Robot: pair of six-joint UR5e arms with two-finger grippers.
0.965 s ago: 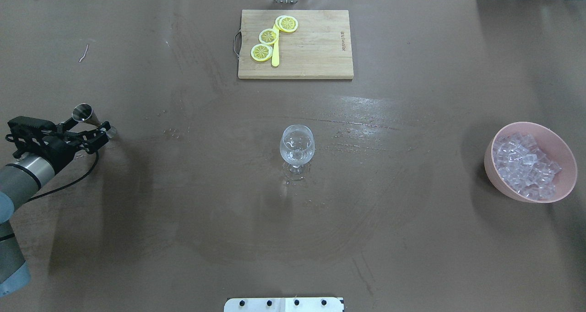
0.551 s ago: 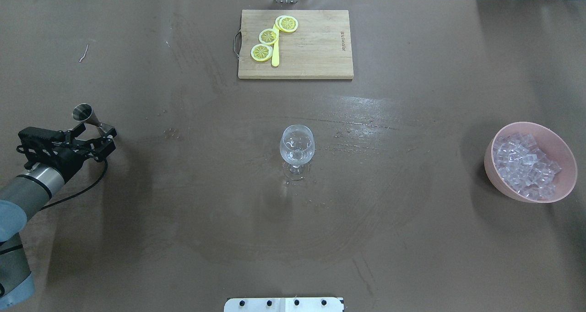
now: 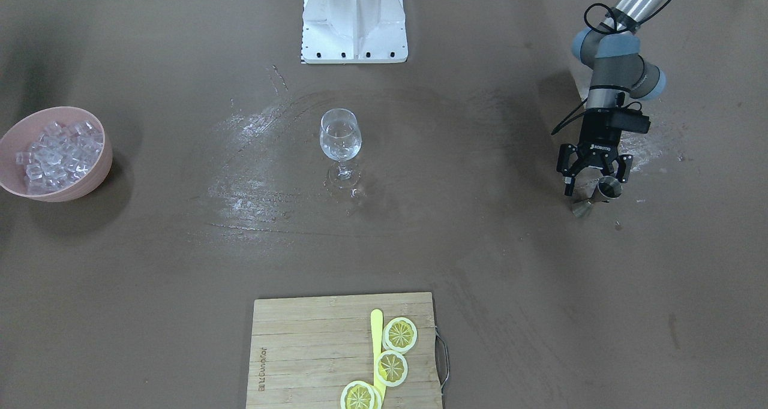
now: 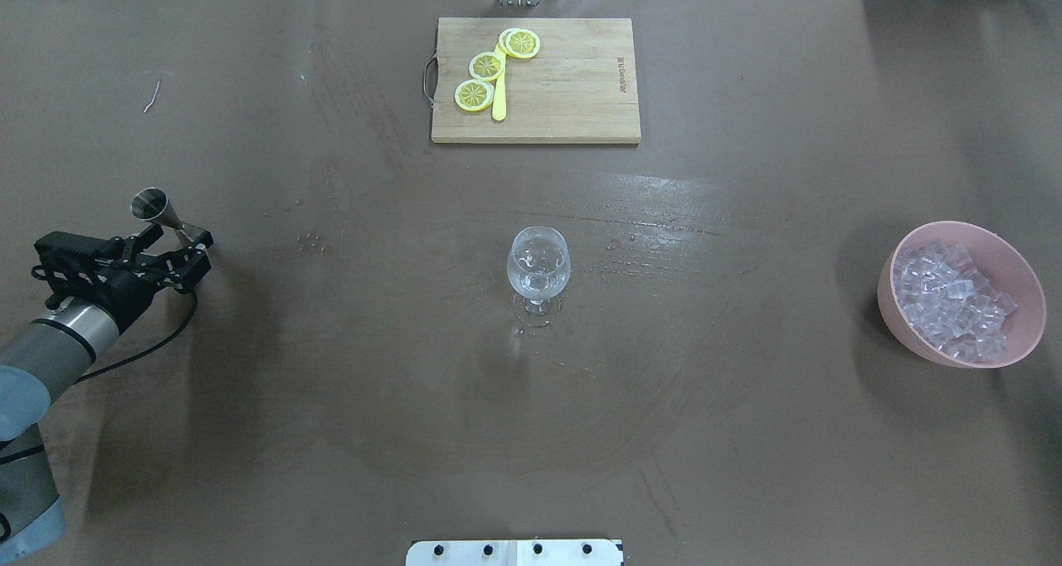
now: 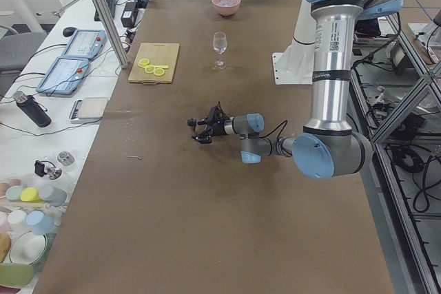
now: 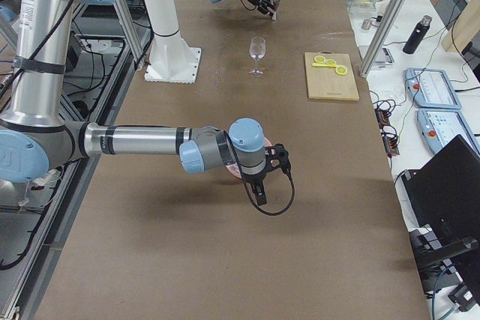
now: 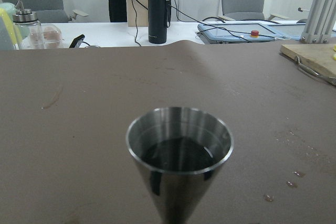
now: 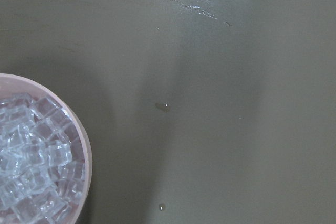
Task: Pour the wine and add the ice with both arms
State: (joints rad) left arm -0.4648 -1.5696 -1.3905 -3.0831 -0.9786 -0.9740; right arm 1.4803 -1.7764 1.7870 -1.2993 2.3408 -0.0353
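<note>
A steel jigger stands on the brown table at the far left, and it fills the left wrist view. Its inside is dark, so I cannot tell whether it holds liquid. My left gripper is open, its fingers just on the robot's side of the jigger and not gripping it. A wine glass stands mid-table, and any wine in it is hardly visible. Ice cubes fill a pink bowl at the right. My right gripper hangs beside that bowl, and it is open.
A wooden cutting board with lemon slices and a yellow stick lies at the table's far edge. The white pedestal base is on the robot's side. Wet streaks surround the glass. The right wrist view shows the bowl's rim.
My left gripper has shifted a little beside the jigger. The jigger, glass and bowl have stayed where they were.
</note>
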